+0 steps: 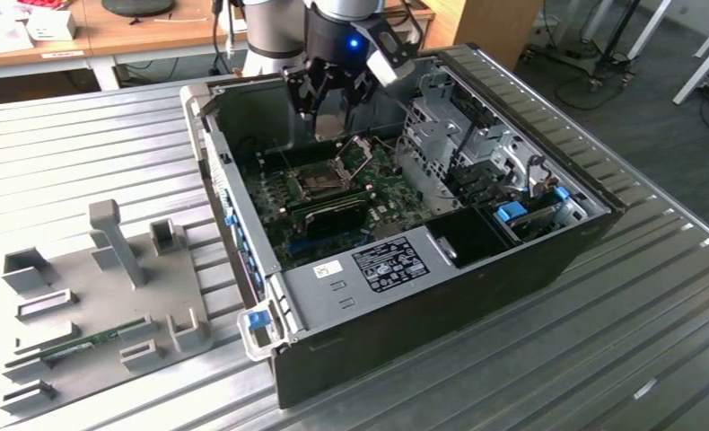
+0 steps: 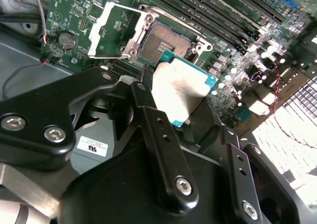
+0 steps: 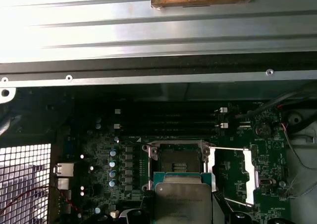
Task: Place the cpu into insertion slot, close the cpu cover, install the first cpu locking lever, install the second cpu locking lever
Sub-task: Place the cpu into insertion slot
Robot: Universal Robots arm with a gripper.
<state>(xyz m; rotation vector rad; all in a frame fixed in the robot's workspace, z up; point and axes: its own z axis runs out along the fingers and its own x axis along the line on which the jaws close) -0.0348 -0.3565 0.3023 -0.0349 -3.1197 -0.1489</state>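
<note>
Two black fingers point(image 2: 153, 130) of the hand point(image 2: 176, 99) are closed on the chip point(image 2: 179, 91), one on each of two opposite edges. The chip's dull grey metal top and a strip of its green border show between them in the second wrist view. The chip is held in the air over the green board, not seated.

In the first wrist view, the far edge of the chip point(image 3: 182, 203) covers the near rim of the socket point(image 3: 176, 163). The socket point(image 2: 166, 44) lies bare, its dark centre ringed by a silvery rim. Just beside it the cover point(image 2: 115, 28) is swung open off the socket, and green board shows through its square window. In the first wrist view the cover point(image 3: 246, 174) lies to one side of the socket. A round coin battery point(image 2: 67, 39) sits near the cover. Beyond the socket run the long black memory slots point(image 3: 168, 119).

In the exterior view the hand point(image 1: 330, 121) reaches down into an open computer case point(image 1: 450, 359) that rests on a ribbed metal desk point(image 1: 91, 153). The socket point(image 1: 315, 184) is just below the hand.

Toward the exterior view's left, well apart from the case, a grey holder plate point(image 1: 187, 287) with upright posts lies on the desk. Farthest back stands a wooden table point(image 1: 151, 31).
</note>
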